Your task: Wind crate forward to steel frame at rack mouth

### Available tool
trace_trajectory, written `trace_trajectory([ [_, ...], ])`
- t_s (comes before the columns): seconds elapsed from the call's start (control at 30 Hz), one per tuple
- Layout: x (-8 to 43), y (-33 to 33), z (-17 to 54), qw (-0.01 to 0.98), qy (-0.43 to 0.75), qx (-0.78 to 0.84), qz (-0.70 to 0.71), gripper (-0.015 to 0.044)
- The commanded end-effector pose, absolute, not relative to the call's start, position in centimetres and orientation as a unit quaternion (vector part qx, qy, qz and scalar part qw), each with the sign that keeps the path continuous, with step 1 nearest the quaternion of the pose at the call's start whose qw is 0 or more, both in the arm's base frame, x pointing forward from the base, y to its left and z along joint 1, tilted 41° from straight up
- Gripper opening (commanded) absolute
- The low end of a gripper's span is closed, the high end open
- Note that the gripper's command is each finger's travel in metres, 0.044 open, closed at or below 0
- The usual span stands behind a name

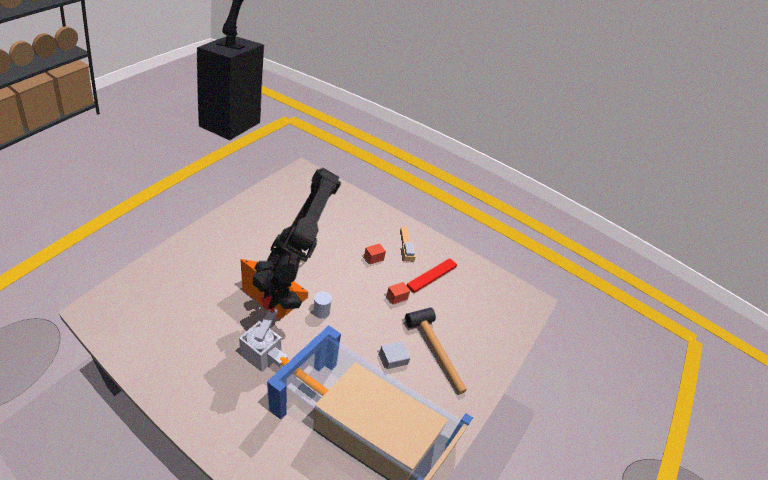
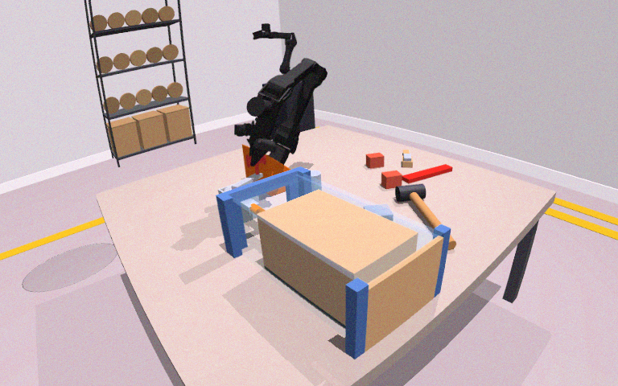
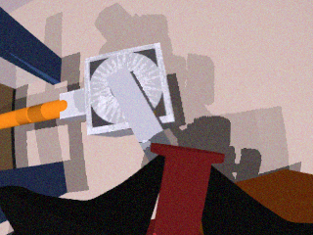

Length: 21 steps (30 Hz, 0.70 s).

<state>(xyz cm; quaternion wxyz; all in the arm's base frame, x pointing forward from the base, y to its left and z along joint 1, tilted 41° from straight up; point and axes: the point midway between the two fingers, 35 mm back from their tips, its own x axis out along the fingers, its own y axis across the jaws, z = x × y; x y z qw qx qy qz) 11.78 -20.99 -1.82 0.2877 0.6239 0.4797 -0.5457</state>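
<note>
The crate (image 1: 382,413) (image 2: 336,229) sits flat in the clear-panelled cubby, with a gap between its front and the blue frame (image 1: 304,354) (image 2: 269,185) at the mouth. An orange strap (image 1: 311,381) (image 3: 34,114) runs from it to the winch (image 1: 250,352) (image 3: 100,95). The handle's grey arm (image 1: 267,327) (image 3: 134,108) lies over the top of the winch; its key and the hole are hidden beneath it. My gripper (image 1: 271,302) (image 3: 182,164) is shut on the handle's upright red grip, beside the winch.
An orange plate (image 3: 284,193) stands close behind the gripper. A grey cylinder (image 1: 322,305) stands near it. Farther right lie two red blocks (image 1: 374,253) (image 1: 397,293), a red bar (image 1: 433,275), a mallet (image 1: 443,356), a grey block (image 1: 395,354) and a small wooden-handled tool (image 1: 405,237).
</note>
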Motion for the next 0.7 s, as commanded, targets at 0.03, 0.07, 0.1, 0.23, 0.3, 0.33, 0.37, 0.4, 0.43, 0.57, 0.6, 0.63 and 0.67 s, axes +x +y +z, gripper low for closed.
trace_trajectory([
  [0.03, 11.1, -21.0, -2.2, 0.288, 0.481, 0.621, -0.548, 0.0],
  [0.07, 10.9, -21.0, -2.3, 0.288, 0.481, 0.621, -0.548, 0.0],
  [0.1, 10.8, -21.1, -2.3, 0.288, 0.481, 0.621, -0.548, 0.0],
  [0.23, 10.3, -21.2, -2.5, 0.288, 0.481, 0.621, -0.548, 0.0],
  [0.3, 10.1, -21.3, -2.6, 0.288, 0.481, 0.621, -0.548, 0.0],
  [0.33, 10.0, -21.3, -2.6, 0.288, 0.481, 0.621, -0.548, 0.0],
  [0.37, 9.9, -21.4, -2.7, 0.288, 0.481, 0.621, -0.548, 0.0],
  [0.4, 9.7, -21.4, -2.7, 0.288, 0.481, 0.621, -0.548, 0.0],
  [0.43, 9.6, -21.4, -2.8, 0.288, 0.481, 0.621, -0.548, 0.0],
  [0.57, 9.2, -21.6, -3.0, 0.288, 0.481, 0.62, -0.548, 0.0],
  [0.6, 9.1, -21.7, -3.1, 0.288, 0.481, 0.62, -0.548, 0.0],
  [0.63, 9.0, -21.7, -3.1, 0.288, 0.481, 0.62, -0.549, 0.0],
  [0.67, 8.9, -21.8, -3.2, 0.288, 0.481, 0.62, -0.549, 0.0],
])
